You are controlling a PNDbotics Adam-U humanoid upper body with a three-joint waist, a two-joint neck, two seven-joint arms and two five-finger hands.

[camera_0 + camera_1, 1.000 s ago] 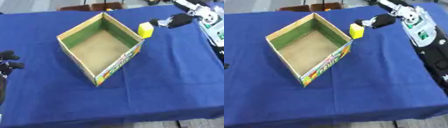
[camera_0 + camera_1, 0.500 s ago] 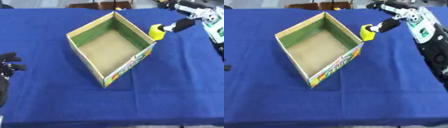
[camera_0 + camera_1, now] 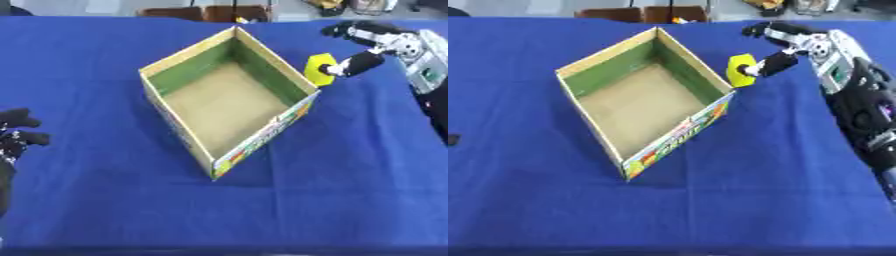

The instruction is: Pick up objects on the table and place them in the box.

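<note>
The right hand (image 3: 785, 47) reaches in from the upper right, and one dark digit (image 3: 767, 62) points down and toward the box, its tip touching the near face of a small yellow block (image 3: 738, 70). The other fingers (image 3: 773, 31) arch above and behind the block, apart from it, so whether the block is truly pinched cannot be told; only that one contact shows. The block sits just beyond that fingertip on the side facing the box, close against the outside of the right wall of the open cardboard box (image 3: 229, 98), near its far right corner and about level with the rim. Whether it rests on the blue tablecloth (image 3: 350, 165) or hangs a little above it cannot be told. The box stands skewed on the cloth, with a green lining on its inner walls, a bare brown floor, and coloured print on the outer wall nearest the camera. The left hand (image 3: 16, 132) shows at the lower left edge, well apart from the box, its dark fingers open and holding nothing.
</note>
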